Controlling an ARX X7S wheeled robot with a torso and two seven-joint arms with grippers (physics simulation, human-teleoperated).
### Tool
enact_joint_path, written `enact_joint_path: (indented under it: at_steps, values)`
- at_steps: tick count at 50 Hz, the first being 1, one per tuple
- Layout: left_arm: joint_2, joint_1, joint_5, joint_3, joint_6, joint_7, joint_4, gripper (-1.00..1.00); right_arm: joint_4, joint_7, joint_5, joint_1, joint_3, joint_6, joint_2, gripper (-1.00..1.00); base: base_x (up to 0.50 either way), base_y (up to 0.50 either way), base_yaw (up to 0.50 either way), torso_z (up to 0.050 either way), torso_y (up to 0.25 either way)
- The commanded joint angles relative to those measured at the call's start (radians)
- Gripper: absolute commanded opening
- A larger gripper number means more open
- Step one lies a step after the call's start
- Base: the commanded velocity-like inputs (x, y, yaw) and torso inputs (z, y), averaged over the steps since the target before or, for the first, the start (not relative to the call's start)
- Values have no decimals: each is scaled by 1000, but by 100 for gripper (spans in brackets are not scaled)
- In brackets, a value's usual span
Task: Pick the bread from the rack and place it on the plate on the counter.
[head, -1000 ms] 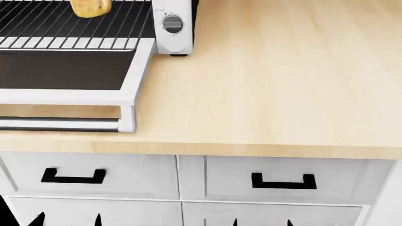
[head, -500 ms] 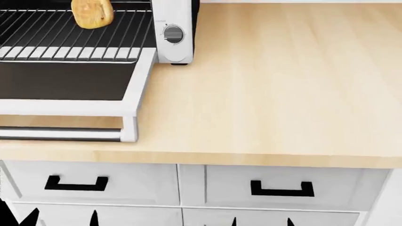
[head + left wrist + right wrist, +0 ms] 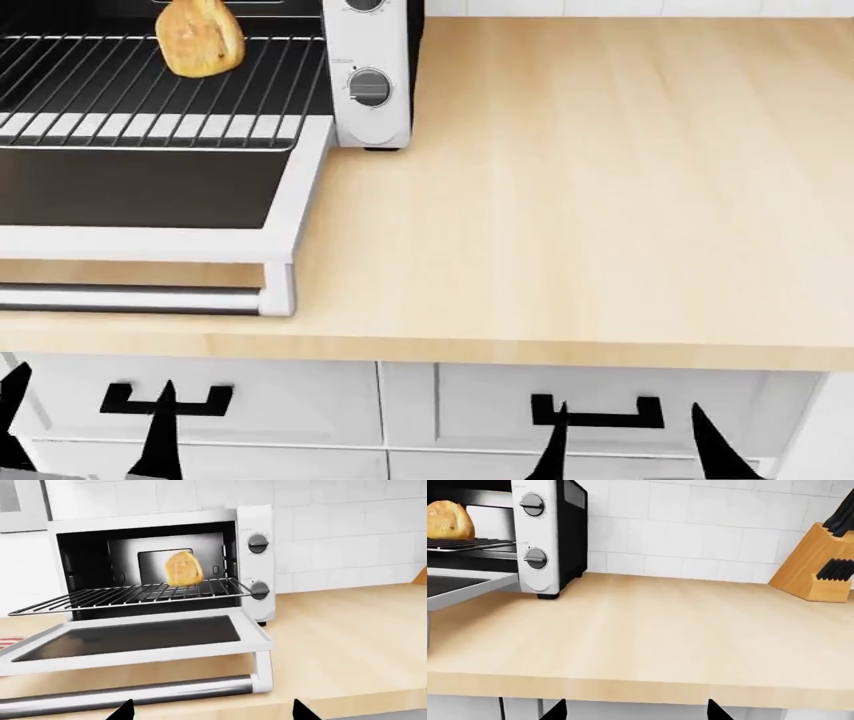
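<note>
The bread (image 3: 200, 40), a golden-brown bun, stands on edge on the wire rack (image 3: 147, 90), which is pulled out of the toaster oven. It also shows in the left wrist view as the bread (image 3: 184, 569) on the rack (image 3: 133, 596), and in the right wrist view as the bread (image 3: 448, 520). A red-striped sliver of the plate (image 3: 7, 642) peeks past the oven door on the counter (image 3: 601, 200). My left gripper (image 3: 83, 430) and right gripper (image 3: 627, 445) hang open and empty below the counter's front edge, far from the bread.
The oven door (image 3: 134, 185) lies open and flat over the counter, with its handle bar (image 3: 133, 692) at the front. The white toaster oven body (image 3: 367, 70) carries two knobs. A wooden knife block (image 3: 820, 565) stands at the back right. White drawers (image 3: 601, 400) sit below the counter.
The head view has shifted, so the oven, rack and counter sit lower in the picture. Both grippers' fingertips reach higher into the bottom of the view. The bread stays on the rack.
</note>
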Motion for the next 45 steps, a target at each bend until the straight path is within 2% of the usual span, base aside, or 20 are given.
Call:
enact_joint_path:
  at_steps: [1,20,25,29,36,41,45]
  values:
    - [-51,-107,-39,-21,-261,-5,201,100,-180,17,25,68,31,194,73,100,0,0,0,46,92]
    - [-91,-433,-146,-78,-697,-8,406,100,-437,6,109,460,53,679,210,100,0,0,0,46,92]
    - [-171,-564,-367,-110,-787,-149,413,100,-449,-8,139,574,59,777,227,100,0,0,0,46,92]
    - [-188,-662,-478,-137,-856,-205,407,100,-424,-16,150,692,32,839,246,100,0,0,0,46,93]
    - [-178,-846,-556,-145,-983,-212,369,100,-332,-40,156,866,-48,869,271,100,0,0,0,46,93]
    - [-184,-928,-570,-125,-1019,-210,314,100,-219,-72,154,1000,-98,861,291,100,0,0,0,46,93]
    - [-183,-992,-593,-124,-1058,-207,282,100,-182,-82,153,1046,-120,860,295,100,0,0,0,46,93]
